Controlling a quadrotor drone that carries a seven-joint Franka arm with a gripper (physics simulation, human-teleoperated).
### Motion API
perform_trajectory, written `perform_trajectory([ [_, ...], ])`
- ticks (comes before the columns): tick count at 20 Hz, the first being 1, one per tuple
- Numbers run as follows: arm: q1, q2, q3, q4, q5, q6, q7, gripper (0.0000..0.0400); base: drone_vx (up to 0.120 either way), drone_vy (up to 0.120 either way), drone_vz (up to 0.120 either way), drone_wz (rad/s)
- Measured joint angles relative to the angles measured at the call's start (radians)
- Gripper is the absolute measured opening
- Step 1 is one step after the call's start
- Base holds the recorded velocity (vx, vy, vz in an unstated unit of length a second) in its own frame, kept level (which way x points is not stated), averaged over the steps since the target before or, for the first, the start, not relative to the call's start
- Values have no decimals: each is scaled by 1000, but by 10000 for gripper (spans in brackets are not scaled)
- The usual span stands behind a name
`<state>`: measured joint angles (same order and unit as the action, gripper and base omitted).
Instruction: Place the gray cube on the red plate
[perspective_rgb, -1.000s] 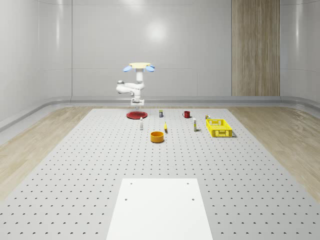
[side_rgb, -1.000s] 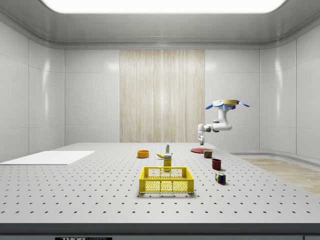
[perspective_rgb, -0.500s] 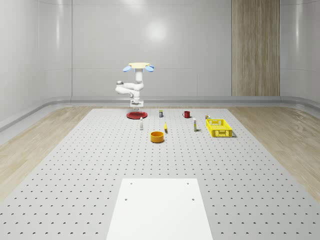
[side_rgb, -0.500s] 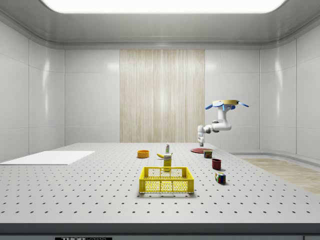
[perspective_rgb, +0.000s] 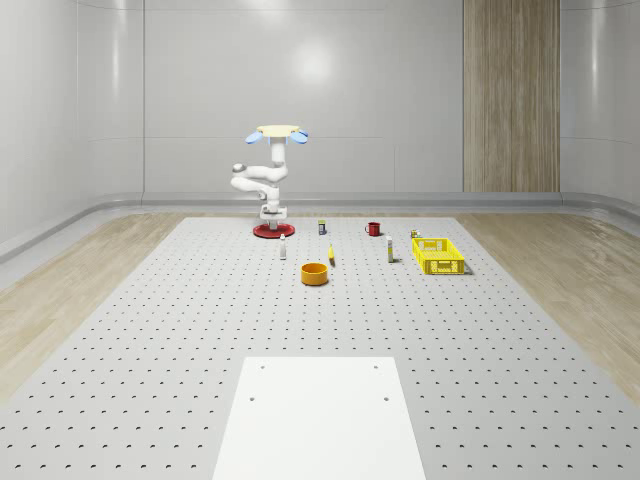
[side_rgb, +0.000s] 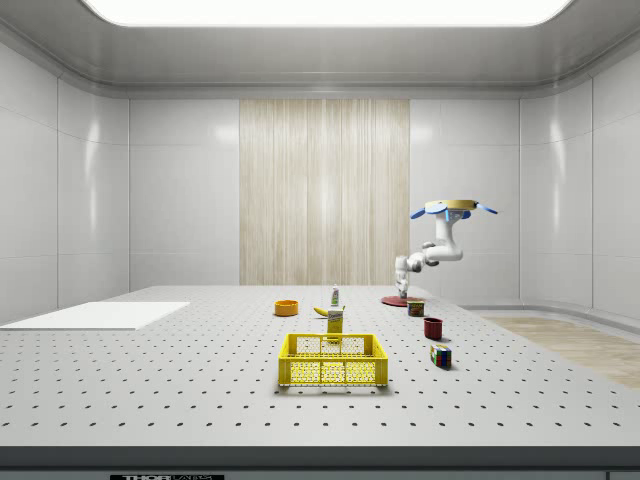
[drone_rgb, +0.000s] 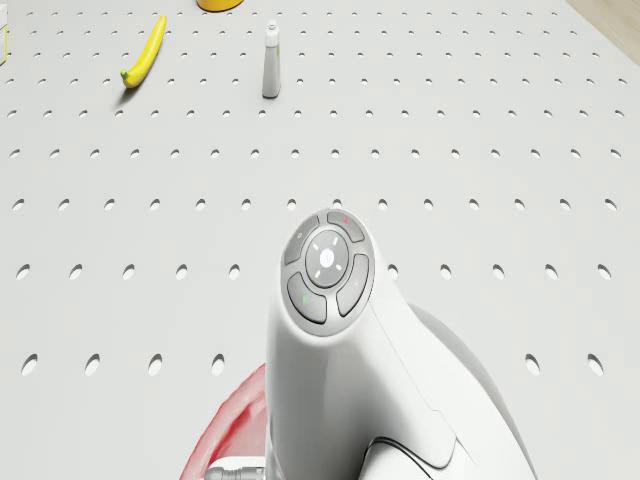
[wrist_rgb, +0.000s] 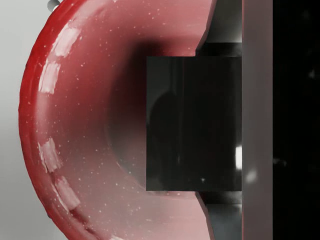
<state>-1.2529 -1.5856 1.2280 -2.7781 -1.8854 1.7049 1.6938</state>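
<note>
The drone (perspective_rgb: 277, 133) hovers over the far end of the table, above the red plate (perspective_rgb: 270, 231). Its white arm (drone_rgb: 340, 330) reaches down, and the gripper (perspective_rgb: 272, 221) hangs just over the plate. In the wrist view the gripper (wrist_rgb: 200, 122) is shut on the dark gray cube (wrist_rgb: 192, 122), with the red plate (wrist_rgb: 85, 125) close beneath it. Whether the cube touches the plate cannot be told. From the side, the gripper (side_rgb: 403, 293) sits right above the plate (side_rgb: 393, 300), under the drone (side_rgb: 455, 209). A slice of the plate (drone_rgb: 235, 420) peeks out beside the arm.
On the perforated table stand an orange bowl (perspective_rgb: 315, 273), a yellow basket (perspective_rgb: 438, 255), a red mug (perspective_rgb: 373, 229), a banana (drone_rgb: 143, 52) and a small bottle (drone_rgb: 270, 62). A white panel (perspective_rgb: 320, 415) lies at the near end.
The arm has lowered the gripper with the cube down toward the red plate. The drone has stayed hovering at about the same spot.
</note>
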Motion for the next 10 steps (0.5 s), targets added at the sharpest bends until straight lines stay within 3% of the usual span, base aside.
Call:
perform_trajectory([
  [4, 1, 5, -2, 0, -3, -4, -1, 364, 0, 0, 0, 0],
  [10, 17, 8, 58, -18, 50, -32, -4, 392, 0, 0, 0, 0],
])
